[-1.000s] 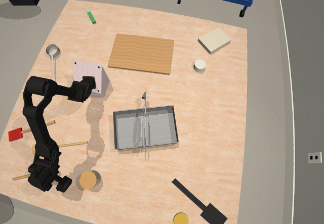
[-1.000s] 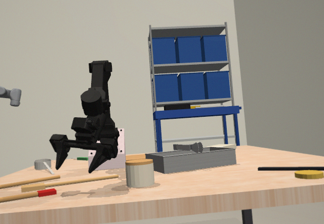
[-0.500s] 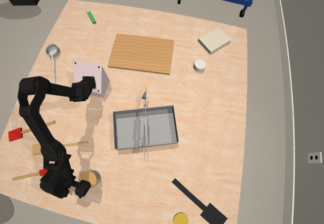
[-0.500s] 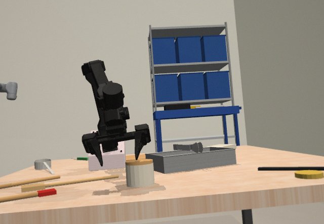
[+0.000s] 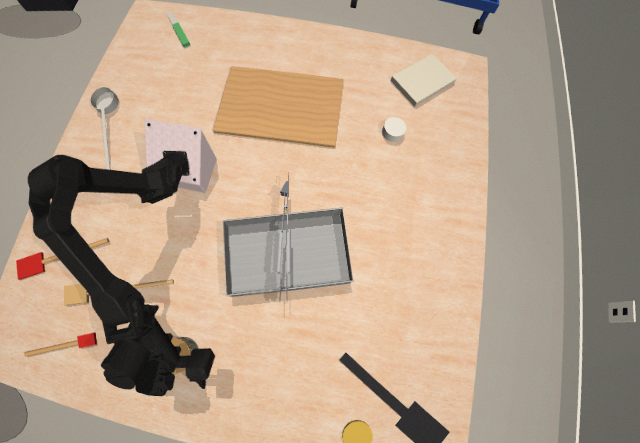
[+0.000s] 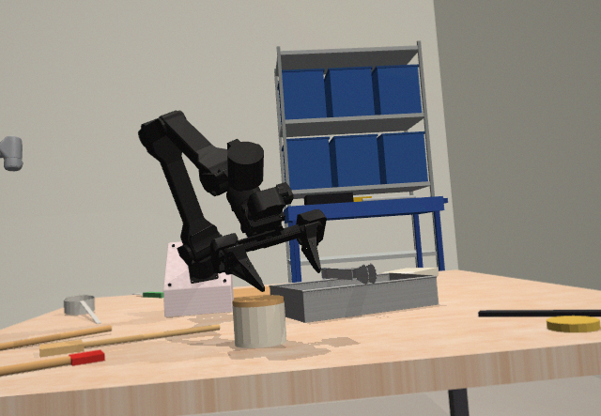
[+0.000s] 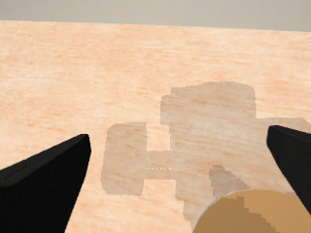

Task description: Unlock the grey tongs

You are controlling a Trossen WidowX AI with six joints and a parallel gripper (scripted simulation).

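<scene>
The grey tongs [image 5: 288, 252] [image 6: 339, 273] lie across the roasting tin [image 5: 226, 262] [image 6: 378, 300], their arms close together. One end reaches past the tin's back wall, near a small dark piece; the other reaches past the front wall. The scalloped tips show at the near end in the exterior view. The wooden board [image 5: 279, 105] [image 6: 252, 292] lies flat behind the tin. My gripper [image 5: 186, 380] [image 6: 291, 280] [image 7: 178, 138] is open and empty, in the air at the front left by the round jar, well away from the tongs. The lock's state cannot be made out.
The jar with a brown lid [image 6: 259, 321] [image 7: 258, 211] stands below the gripper. A pink block [image 5: 155, 143] stands under the arm's base. Brushes or spatulas [image 5: 31, 265] lie at the left, a black spatula [image 5: 421, 422] front right, a white cup [image 5: 394, 128] right of the board.
</scene>
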